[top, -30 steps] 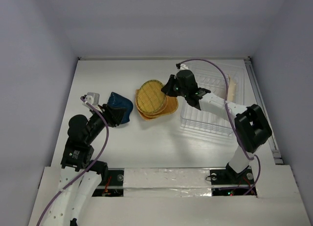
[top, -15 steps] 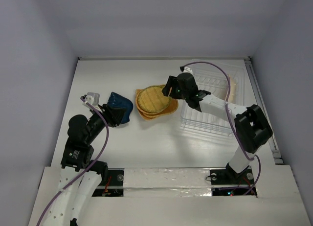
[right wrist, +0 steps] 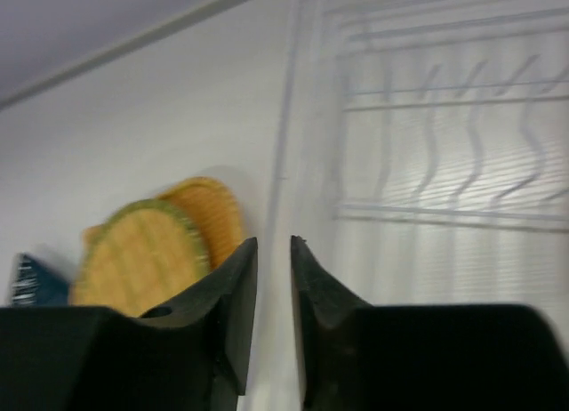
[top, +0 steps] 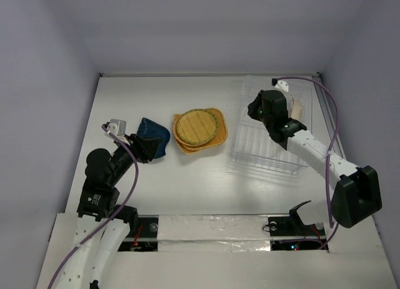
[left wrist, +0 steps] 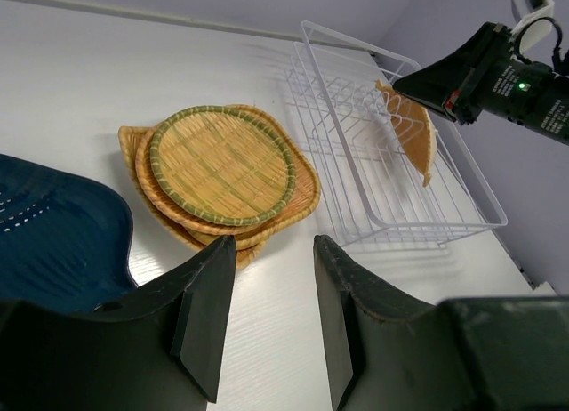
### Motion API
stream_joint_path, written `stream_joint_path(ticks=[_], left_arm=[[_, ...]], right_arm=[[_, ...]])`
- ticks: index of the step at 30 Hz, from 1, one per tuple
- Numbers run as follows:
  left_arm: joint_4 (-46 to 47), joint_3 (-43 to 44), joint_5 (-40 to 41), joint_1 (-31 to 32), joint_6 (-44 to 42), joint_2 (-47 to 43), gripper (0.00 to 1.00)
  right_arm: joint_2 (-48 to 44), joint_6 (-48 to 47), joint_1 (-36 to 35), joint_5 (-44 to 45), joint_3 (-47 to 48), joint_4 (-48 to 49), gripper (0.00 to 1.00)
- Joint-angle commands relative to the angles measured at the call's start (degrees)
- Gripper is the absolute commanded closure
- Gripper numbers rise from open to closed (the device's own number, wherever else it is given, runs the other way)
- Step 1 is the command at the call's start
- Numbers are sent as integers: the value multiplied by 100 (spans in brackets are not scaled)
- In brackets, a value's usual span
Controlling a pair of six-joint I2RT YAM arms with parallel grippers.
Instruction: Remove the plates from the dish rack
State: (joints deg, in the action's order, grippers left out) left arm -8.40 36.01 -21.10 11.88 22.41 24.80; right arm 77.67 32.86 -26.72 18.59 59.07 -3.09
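Observation:
Several orange-tan woven plates [top: 199, 131] lie stacked on the table left of the dish rack [top: 270, 145], a round green-rimmed one [left wrist: 221, 165] on top. The dark blue plate [top: 156, 134] lies left of the stack. One orange plate [top: 299, 114] stands on edge in the rack's far right part, also visible as the leaning plate [left wrist: 415, 132]. My right gripper [top: 255, 111] hovers over the rack's left side; the wrist view shows it [right wrist: 273, 244] narrowly open and empty. My left gripper [left wrist: 274, 244] is open and empty, at the left edge of the blue plate [left wrist: 53, 237].
White walls enclose the table on three sides. The rack [left wrist: 391, 175] sits close to the table's right edge, where a metal rail [top: 334, 139] runs. The right arm's purple cable [top: 325, 114] arcs above the rack.
The right gripper laid the round plate flat on the stack, let go, and pulled back rightward over the rack. The left arm has not moved.

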Motion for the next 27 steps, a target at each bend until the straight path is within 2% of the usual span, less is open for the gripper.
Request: stream_joint_path(ticks=[1, 5, 7, 9, 13, 17, 23, 26, 27], left_arm=[[331, -85, -113, -28, 9, -98, 63], [322, -85, -78, -28, 9, -107, 63], [322, -85, -69, -28, 9, -133, 63], [322, -77, -87, -28, 9, -142, 63], [331, -85, -87, -28, 9, -159, 63], [322, -94, -78, -28, 9, -159, 63], [322, -85, -87, -28, 17, -168, 63], [322, -85, -87, -28, 17, -159, 62], [331, -85, -87, -28, 17, -159, 62]], right_arm=[[125, -464, 176, -320, -19, -463, 69], [625, -781, 176, -821, 447, -701, 42], [714, -825, 176, -971, 474, -719, 33], [854, -878, 176, -980, 518, -736, 28], [1048, -878, 176, -1138, 562, -649, 26], [1470, -930, 176, -1086, 772, -806, 35], [1866, -1255, 176, -840, 1045, -1219, 55], [1901, -1457, 176, -681, 1089, -1378, 69], [1910, -1493, 176, -664, 1098, -1413, 76]])
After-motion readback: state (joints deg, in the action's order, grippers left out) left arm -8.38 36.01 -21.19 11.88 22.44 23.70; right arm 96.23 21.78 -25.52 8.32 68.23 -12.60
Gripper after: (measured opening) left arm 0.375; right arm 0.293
